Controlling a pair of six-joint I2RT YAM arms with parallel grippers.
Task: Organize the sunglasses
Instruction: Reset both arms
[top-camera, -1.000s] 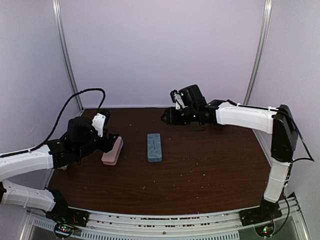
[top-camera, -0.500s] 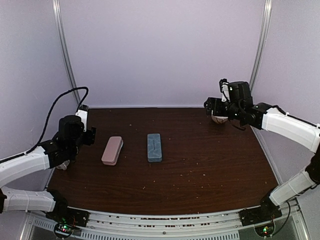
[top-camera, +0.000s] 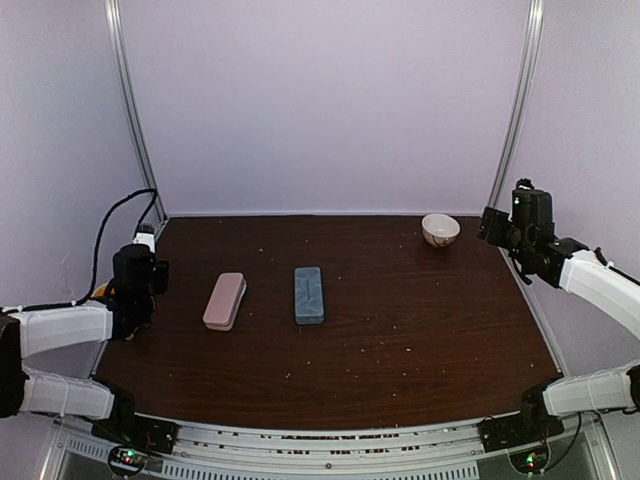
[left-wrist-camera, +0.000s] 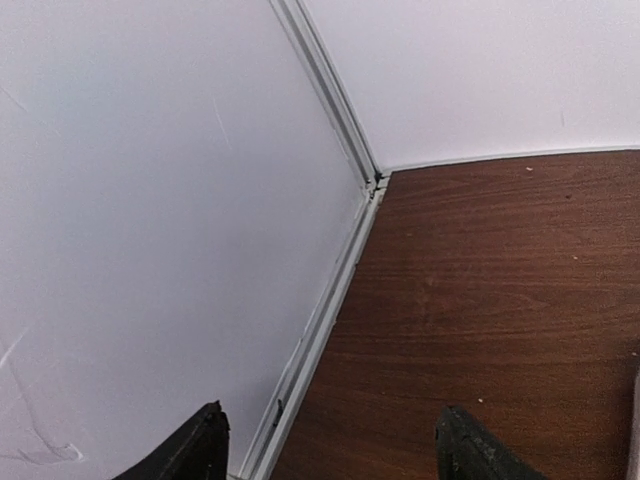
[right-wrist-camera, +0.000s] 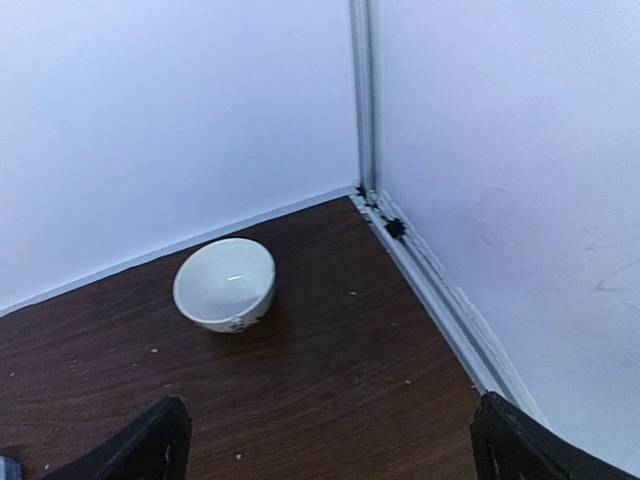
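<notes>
No sunglasses show in any view. A closed pink case (top-camera: 224, 300) and a closed grey-blue case (top-camera: 309, 294) lie side by side on the dark wooden table (top-camera: 400, 330), left of its middle. My left gripper (top-camera: 152, 268) hangs at the table's left edge, a hand's width from the pink case. In the left wrist view its jaws (left-wrist-camera: 330, 440) stand open over the left wall rail with nothing between them. At the right edge, my right gripper (top-camera: 495, 226) is open and empty (right-wrist-camera: 330, 430), facing the back right corner.
A small white bowl (top-camera: 440, 229) stands at the back right, empty inside in the right wrist view (right-wrist-camera: 225, 284). Pale walls with metal rails (left-wrist-camera: 320, 300) close the table on three sides. Small crumbs dot the wood.
The left gripper has drawn back left, away from the pink case. The right arm has swung from the back middle to the right edge, uncovering the bowl. Both jaws have opened wider.
</notes>
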